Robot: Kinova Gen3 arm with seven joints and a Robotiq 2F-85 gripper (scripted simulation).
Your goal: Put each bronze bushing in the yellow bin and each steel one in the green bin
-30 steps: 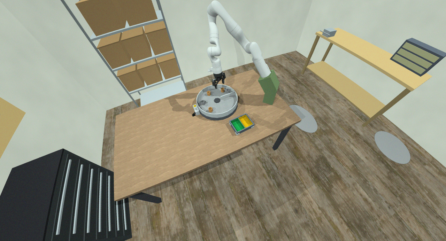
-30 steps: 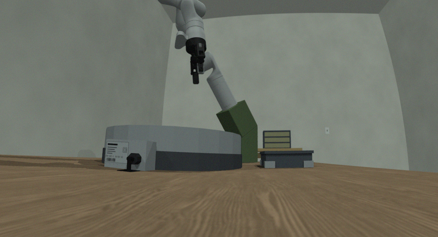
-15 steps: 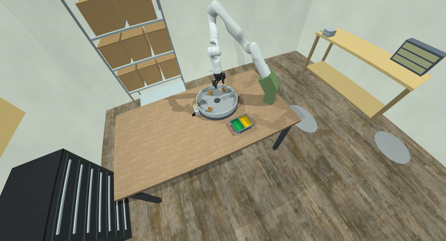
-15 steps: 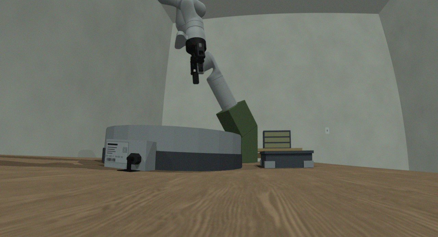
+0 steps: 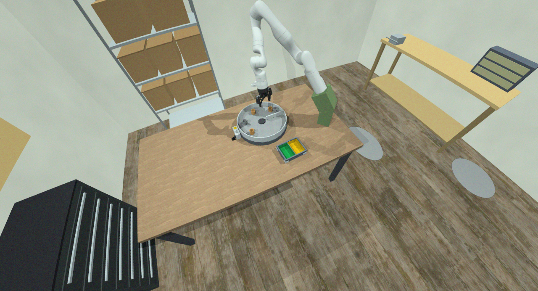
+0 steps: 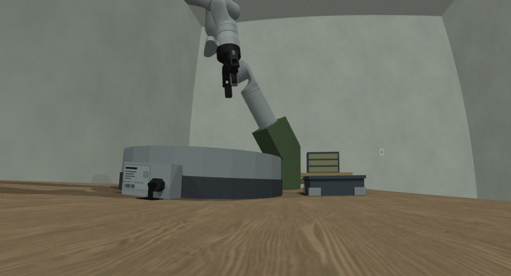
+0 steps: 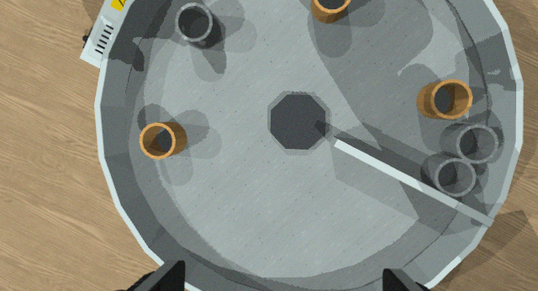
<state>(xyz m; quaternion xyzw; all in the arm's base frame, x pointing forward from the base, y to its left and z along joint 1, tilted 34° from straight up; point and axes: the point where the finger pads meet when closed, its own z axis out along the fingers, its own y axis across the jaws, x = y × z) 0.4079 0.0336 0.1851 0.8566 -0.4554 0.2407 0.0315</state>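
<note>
My gripper (image 5: pixel 265 102) (image 6: pixel 231 90) (image 7: pixel 284 278) is open and empty, above the back of the turntable (image 5: pixel 263 136) (image 6: pixel 221 163) (image 7: pixel 113 133). In the wrist view, bronze bushings stand upright at the left (image 7: pixel 145 141), the top (image 7: pixel 329 17) and the right (image 7: pixel 424 101). One steel bushing (image 7: pixel 181 30) stands at the upper left. Two more steel bushings, one (image 7: pixel 495 150) nearer the wall and one (image 7: pixel 438 177) beside the diverter bar (image 7: pixel 380 164) (image 5: pixel 275 115), stand close together. The green bin (image 5: pixel 286 150) and yellow bin (image 5: pixel 297 146) show no bushings; their insides are hidden in the exterior view.
The turntable's raised wall surrounds the bushings, with a dark hub (image 7: pixel 298 121) at its centre. A motor box (image 5: pixel 236 132) (image 6: pixel 151 180) (image 7: pixel 98 40) is attached outside the wall. The two bins share a dark tray (image 6: pixel 334 186) in front of the turntable. The green arm mount (image 5: pixel 325 104) (image 6: pixel 291 167) stands to the right.
</note>
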